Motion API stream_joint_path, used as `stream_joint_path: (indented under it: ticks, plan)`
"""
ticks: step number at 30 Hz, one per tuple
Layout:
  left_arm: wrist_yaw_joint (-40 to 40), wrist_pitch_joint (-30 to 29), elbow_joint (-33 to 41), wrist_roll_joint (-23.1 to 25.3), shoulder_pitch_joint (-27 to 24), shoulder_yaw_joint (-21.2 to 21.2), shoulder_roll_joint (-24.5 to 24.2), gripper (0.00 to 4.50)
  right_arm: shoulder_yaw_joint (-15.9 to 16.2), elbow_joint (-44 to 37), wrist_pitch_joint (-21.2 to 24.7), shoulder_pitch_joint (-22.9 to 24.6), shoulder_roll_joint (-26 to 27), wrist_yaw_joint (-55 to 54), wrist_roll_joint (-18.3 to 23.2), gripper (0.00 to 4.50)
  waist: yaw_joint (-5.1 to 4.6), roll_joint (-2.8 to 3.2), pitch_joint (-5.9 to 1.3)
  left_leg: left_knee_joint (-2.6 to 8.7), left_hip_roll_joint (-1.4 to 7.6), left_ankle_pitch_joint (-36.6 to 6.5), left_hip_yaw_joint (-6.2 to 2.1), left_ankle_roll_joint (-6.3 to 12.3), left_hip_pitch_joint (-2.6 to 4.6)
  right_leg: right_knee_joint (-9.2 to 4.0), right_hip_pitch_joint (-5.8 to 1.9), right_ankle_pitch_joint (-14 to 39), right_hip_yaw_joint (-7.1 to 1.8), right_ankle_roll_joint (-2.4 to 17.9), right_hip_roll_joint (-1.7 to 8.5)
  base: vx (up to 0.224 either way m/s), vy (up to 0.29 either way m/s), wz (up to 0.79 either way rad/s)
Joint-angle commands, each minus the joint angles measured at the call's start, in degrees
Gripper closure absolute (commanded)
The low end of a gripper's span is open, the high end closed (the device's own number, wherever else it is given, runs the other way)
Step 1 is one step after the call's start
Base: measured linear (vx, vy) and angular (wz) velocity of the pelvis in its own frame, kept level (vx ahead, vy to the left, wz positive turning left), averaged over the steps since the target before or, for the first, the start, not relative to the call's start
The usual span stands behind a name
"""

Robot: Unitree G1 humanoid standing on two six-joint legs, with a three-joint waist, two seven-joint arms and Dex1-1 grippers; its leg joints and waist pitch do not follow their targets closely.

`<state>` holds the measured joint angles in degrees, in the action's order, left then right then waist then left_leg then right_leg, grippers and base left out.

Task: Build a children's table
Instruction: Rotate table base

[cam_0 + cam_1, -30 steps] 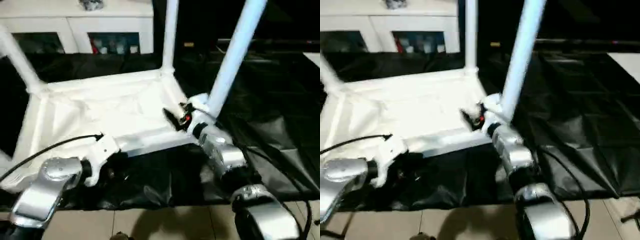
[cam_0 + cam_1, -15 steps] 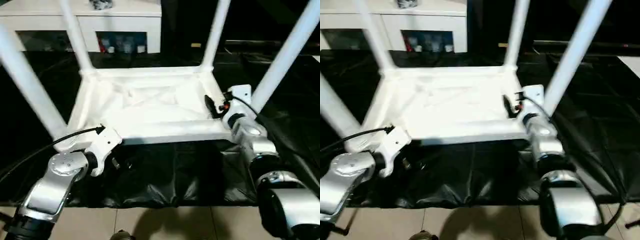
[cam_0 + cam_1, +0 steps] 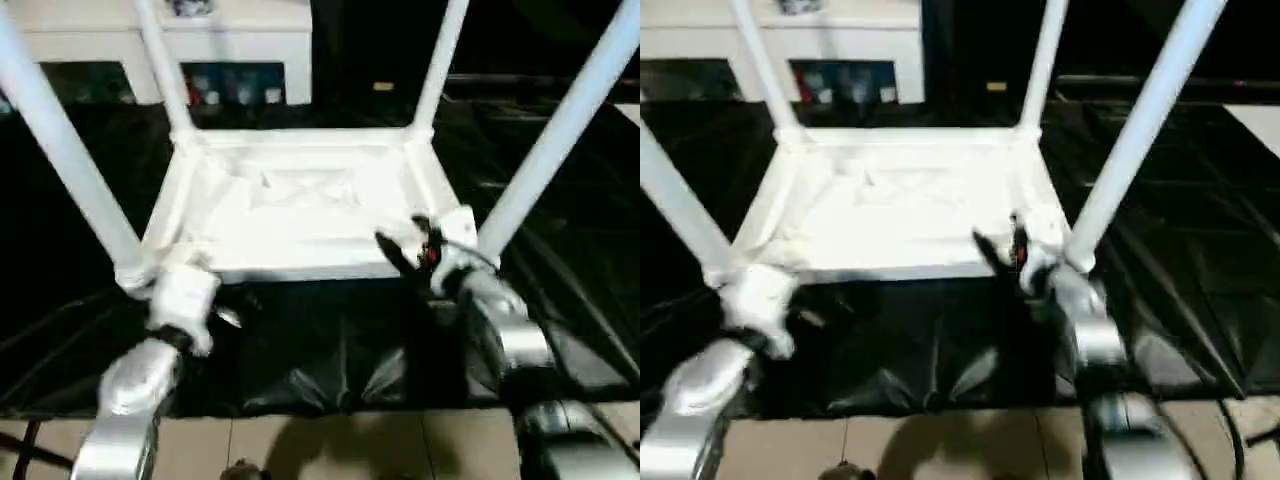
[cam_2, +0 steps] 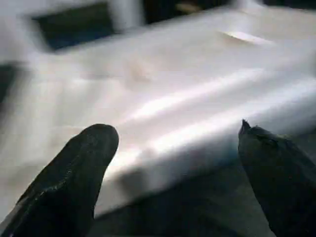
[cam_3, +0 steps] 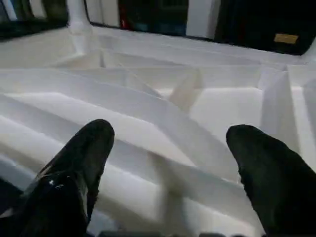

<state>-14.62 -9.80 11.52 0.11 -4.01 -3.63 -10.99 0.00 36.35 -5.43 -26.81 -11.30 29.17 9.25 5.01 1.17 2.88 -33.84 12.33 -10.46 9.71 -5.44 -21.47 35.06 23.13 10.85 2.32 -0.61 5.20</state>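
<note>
While you look down over both forearms, the children's table [image 3: 300,200] lies upside down on a black sheet [image 3: 330,350] spread over a raised work table, its ribbed underside facing up and all four white legs standing up from the corners. A white cabinet [image 3: 200,40] stands behind it, well apart.

Your left gripper [image 4: 177,163] sits just off the table's near left corner, right by the foot of the near left leg [image 3: 70,160]. Its two black fingers are spread wide with nothing between them; the near rim of the tabletop lies straight ahead of them, running crosswise to the fingers.

Your right gripper [image 5: 170,168] hovers at the near right corner, just beside the near right leg [image 3: 560,130]. Its fingers are also spread wide and empty, pointing over the ribs of the underside.

Judging by this, the legs look fitted, and what remains is probably to turn the table upright. Each arm is nearest its own corner, so a grasp on the near rim, which lies across both grippers, seems the natural one.
</note>
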Motion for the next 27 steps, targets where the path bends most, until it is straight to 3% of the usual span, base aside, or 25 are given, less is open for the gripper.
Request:
stream_joint_path:
  ticks: [1,3,4,6,11,12,13,16,17,18,22,24,27]
  plan:
    - [2.48,1.1,1.67,0.58,-0.69,-1.47,0.65,0.0,-0.05,-4.12,1.66,0.86,-0.34,0.38,1.25,0.01,-0.11,0.44,-3.41,4.36,0.27,-17.5,0.34,1.56,0.53,-4.48,-2.36,12.5,-1.01,10.01,1.09,0.0,0.0,0.0]
    - [6.17,2.41,3.68,0.19,-2.42,-4.08,3.05,0.0,0.4,-10.48,4.72,5.23,-0.82,1.35,1.6,0.01,-0.04,0.46,-3.18,4.51,0.34,-18.97,0.27,1.11,0.51,-4.95,-2.09,15.78,-1.13,8.13,1.14,0.0,0.0,0.0]
    - [7.8,3.23,4.86,-0.58,-3.36,-5.43,4.44,0.0,0.87,-13.98,6.37,7.75,-1.31,1.96,1.64,0.01,-0.14,0.14,-3.06,4.56,0.26,-18.71,0.27,1.17,0.35,-5.05,-2.28,15.69,-1.19,7.55,0.89,0.0,0.0,0.0]
    - [9.93,4.93,6.28,-1.68,-4.53,-6.67,6.29,0.0,2.09,-19.55,10.11,12.01,-2.61,2.34,1.22,0.01,0.01,0.13,-3.14,4.62,0.32,-18.34,0.2,1.27,0.23,-5.1,-2.2,15.18,-1.21,6.92,0.89,0.0,0.0,0.0]
    - [12.91,7.71,7.25,-0.79,-4.71,-7.27,7.78,0.0,2.88,-23.92,13.94,15.6,-4.14,0.22,-0.8,0.01,-0.12,0.28,-3.06,4.64,0.15,-18.74,0.09,1.0,0.08,-5.35,-1.99,16.17,-1.19,5.58,0.82,0.0,0.0,0.0]
    - [13.29,8.08,7.41,-0.77,-4.63,-7.32,8.21,0.0,2.91,-25.21,15.24,16.34,-4.41,-0.24,-1.07,0.01,-0.14,0.23,-3.06,4.61,0.13,-18.96,0.11,0.98,0.09,-5.37,-1.96,16.65,-1.21,5.42,0.82,0.0,0.0,0.0]
    - [14.28,8.29,7.09,-0.03,-4.05,-7.57,8.61,0.0,2.95,-27.73,19.07,17.63,-4.76,-0.97,-1.18,0.01,-0.14,0.55,-3.11,4.58,0.11,-19.16,0.07,0.85,0.15,-5.37,-1.91,17.17,-1.25,5.17,0.93,0.0,0.0,0.0]
    - [16.21,7.81,6.11,0.58,-3.1,-8.69,8.91,0.0,3.08,-29.65,22.07,18.46,-4.95,-1.78,-1.27,0.01,-0.19,0.84,-3.19,4.53,0.02,-18.99,0.01,0.62,0.16,-5.39,-1.9,16.66,-1.23,4.54,0.83,0.0,0.0,0.0]
    - [17.66,7.17,5.37,1.01,-2.42,-9.51,8.98,0.0,3.2,-30.32,23.21,18.7,-5.07,-2.19,-1.31,0.01,-0.29,0.67,-3.13,4.52,-0.04,-18.96,0.03,0.48,0.17,-5.48,-1.88,16.64,-1.23,4.39,0.67,0.0,0.0,0.0]
    - [19.61,5.24,3.83,1.71,-1.29,-10.51,8.71,0.0,3.31,-30.71,23.65,18.69,-5.03,-2.5,-1.41,0.01,-0.24,1.15,-3.21,4.48,-0.1,-19.2,-0.05,0.14,0.35,-5.38,-1.8,16.82,-1.19,4.36,0.72,0.0,0.0,0.0]
    - [21.27,4.34,0.24,1.07,1.38,-12.34,7.94,0.0,2.98,-30.8,23.67,17.52,-4.16,-3.03,-0.93,0.01,-0.46,0.54,-3.39,4.32,-0.3,-18.28,0.0,0.3,0.18,-5.46,-1.86,16.72,-1.13,4.11,0.72,0.0,0.0,0.0]
    - [21.22,4.12,-2.62,0.07,3.73,-13.0,7.3,0.0,2.98,-30.14,24.4,16.64,-4.02,-3.52,-1.06,0.01,-0.31,0.8,-3.5,4.26,-0.34,-17.05,-0.03,0.37,0.28,-5.3,-1.76,15.56,-1.19,4.52,0.7,0.0,0.0,0.0]
    - [20.89,4.5,-5.91,-1.2,6.65,-13.87,6.35,0.0,3.04,-29.58,25.69,15.9,-3.89,-4.12,-1.57,0.01,-0.22,0.65,-3.59,4.31,-0.22,-16.13,-0.07,0.29,0.21,-5.02,-1.95,13.82,-1.2,5.08,0.82,0.0,0.0,0.0]
